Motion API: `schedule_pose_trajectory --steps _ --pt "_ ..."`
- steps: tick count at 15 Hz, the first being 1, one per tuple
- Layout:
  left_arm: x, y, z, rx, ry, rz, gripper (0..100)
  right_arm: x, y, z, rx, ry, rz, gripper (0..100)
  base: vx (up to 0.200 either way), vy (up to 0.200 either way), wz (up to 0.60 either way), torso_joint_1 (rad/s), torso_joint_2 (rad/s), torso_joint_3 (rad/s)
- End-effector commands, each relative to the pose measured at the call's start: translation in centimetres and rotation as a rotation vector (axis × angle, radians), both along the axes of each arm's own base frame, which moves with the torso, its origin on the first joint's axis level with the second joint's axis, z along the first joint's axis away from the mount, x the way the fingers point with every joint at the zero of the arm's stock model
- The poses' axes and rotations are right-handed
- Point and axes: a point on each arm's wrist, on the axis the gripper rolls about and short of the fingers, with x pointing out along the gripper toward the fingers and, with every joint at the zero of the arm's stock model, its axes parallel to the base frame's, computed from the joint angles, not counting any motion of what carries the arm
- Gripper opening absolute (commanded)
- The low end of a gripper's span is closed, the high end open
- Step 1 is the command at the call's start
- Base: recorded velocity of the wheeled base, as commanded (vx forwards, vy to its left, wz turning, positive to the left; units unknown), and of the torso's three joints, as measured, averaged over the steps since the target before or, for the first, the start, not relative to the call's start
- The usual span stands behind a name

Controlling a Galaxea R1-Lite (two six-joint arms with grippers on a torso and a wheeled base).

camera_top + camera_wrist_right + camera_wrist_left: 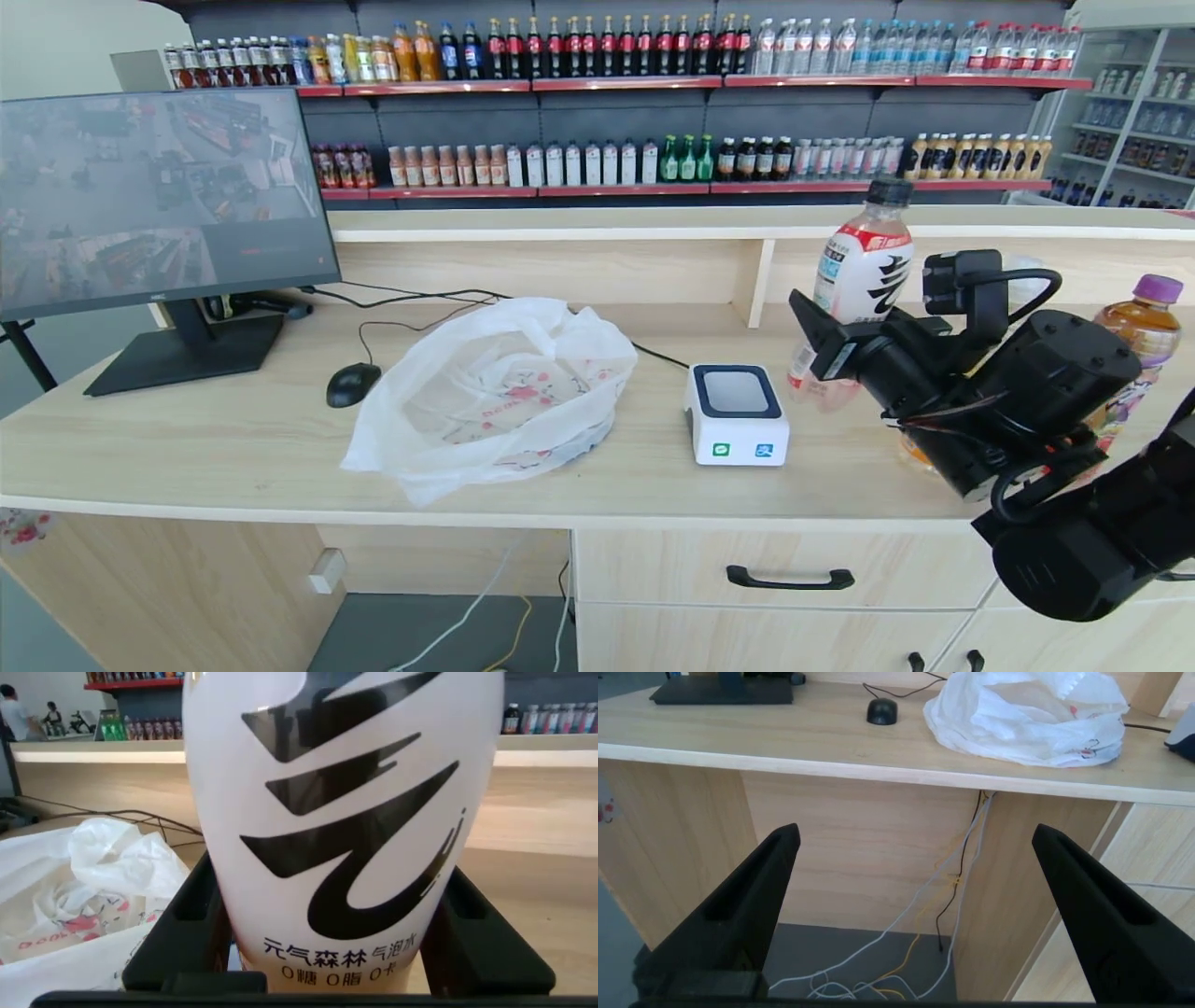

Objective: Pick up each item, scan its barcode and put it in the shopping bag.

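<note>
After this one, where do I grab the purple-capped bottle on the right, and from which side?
Grip the purple-capped bottle around its round body just below the shoulder, jaws level. It stands upright on the counter, so come in from the front, the robot's side. Its lower part is hidden behind the right arm, so check for neighbours first.

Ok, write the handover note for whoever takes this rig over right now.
Right gripper: shut on the white-labelled bottle, held just right of the scanner, not over its window.
Left gripper: open, low in front of the counter, holding nothing.
Shopping bag: on the counter left of the scanner, mouth open; contents unclear.
Purple-capped bottle: standing at the counter's right end.
Done: one bottle gripped.
Left: scan it, bag it, then the purple-capped bottle.
</note>
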Motion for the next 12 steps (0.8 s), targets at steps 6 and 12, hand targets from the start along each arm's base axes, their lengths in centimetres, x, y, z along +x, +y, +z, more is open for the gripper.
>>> schedule_pose_trajectory --steps 6,12 --pt "0.0 0.0 0.0 -0.002 0.0 0.0 100 0.2 -0.1 -0.2 -0.003 0.001 -0.007 0 0.0 0.0 0.0 0.0 0.0 0.0" --pt "0.0 0.0 0.0 -0.002 0.0 0.0 100 0.5 -1.1 -0.3 -0.004 0.003 -0.036 0 0.0 0.133 0.0 -0.002 0.0 0.002"
